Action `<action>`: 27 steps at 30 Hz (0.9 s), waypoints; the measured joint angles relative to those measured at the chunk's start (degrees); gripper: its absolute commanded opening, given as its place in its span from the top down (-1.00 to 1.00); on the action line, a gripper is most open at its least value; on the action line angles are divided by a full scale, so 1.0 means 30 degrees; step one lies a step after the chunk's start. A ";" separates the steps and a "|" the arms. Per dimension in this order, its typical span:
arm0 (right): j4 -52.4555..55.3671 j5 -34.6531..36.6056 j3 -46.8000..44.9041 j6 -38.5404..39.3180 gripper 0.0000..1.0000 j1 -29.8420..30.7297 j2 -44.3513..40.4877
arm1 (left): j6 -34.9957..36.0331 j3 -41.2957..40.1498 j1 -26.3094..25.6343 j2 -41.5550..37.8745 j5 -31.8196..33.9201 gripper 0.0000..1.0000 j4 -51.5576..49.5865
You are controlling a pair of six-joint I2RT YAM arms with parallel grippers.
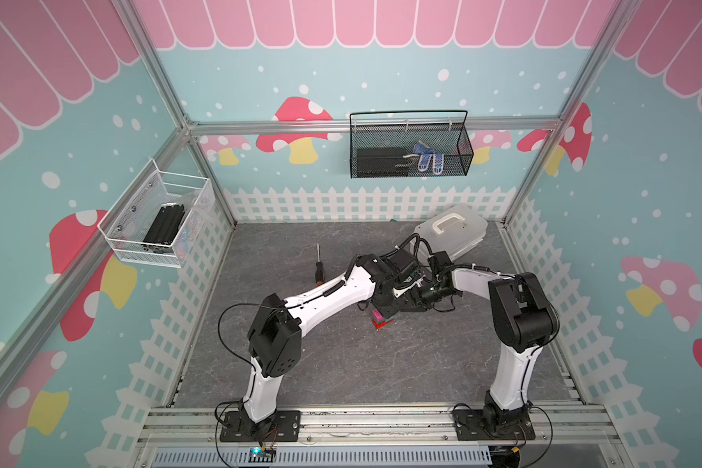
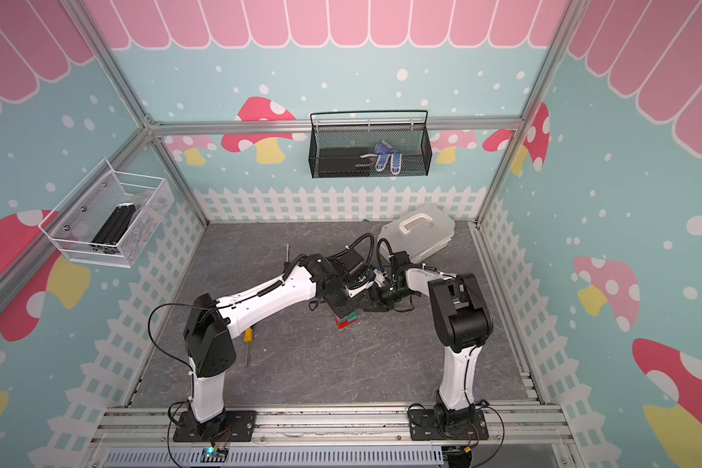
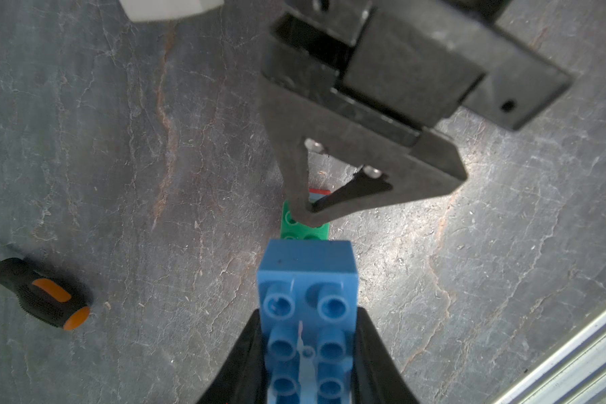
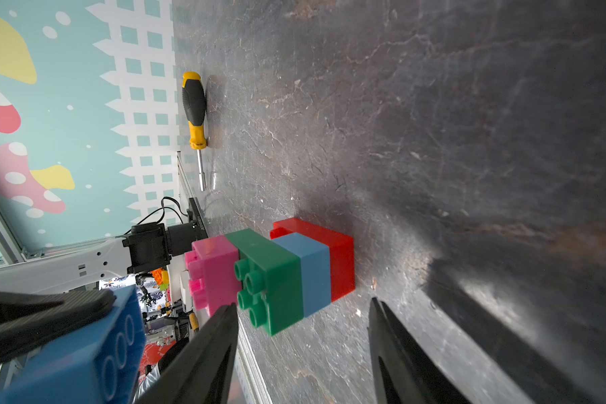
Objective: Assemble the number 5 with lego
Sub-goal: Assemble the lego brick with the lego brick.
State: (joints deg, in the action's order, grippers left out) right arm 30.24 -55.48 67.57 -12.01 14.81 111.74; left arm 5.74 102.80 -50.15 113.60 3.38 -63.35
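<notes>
Right wrist view shows the partly built number 5 [image 4: 284, 266] standing on the grey worktop [image 4: 434, 122]. It has a long red brick [image 4: 340, 259] at the base, then a short blue brick [image 4: 315, 276], a long green brick [image 4: 270, 280] and a short pink brick [image 4: 212, 273] on top. The right gripper [image 4: 301, 304] is released, its jaws spread apart just beside the stack; whether they touch it cannot be told. Left wrist view shows the left gripper [image 3: 308, 314] clenched on the long blue brick [image 3: 307, 266], close to the stack but not joined to it. In both top views the stack sits near the middle of the worktop, under the two grippers. An orange-handled screwdriver [image 3: 46, 297] and a yellow-handled screwdriver [image 4: 194, 108] lie well apart from it
</notes>
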 measured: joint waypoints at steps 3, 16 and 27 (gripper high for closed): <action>0.0051 -0.0160 0.0102 0.0073 -0.23 0.0102 0.0197 | 0.0153 0.0000 0.0051 0.0029 0.0000 0.72 0.0000; 0.0474 -0.0364 0.0372 0.0423 -0.21 0.0466 0.0670 | 0.0736 -0.0510 0.0590 0.0073 -0.0219 0.73 0.0219; 0.0597 -0.0335 0.0503 0.0437 -0.18 0.0466 0.0947 | 0.1027 -0.0940 0.0627 0.0073 -0.0583 0.75 0.0678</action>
State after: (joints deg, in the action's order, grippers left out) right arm 32.03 -56.49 69.08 -10.70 16.21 114.59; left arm 8.82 99.98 -48.27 113.82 1.63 -61.32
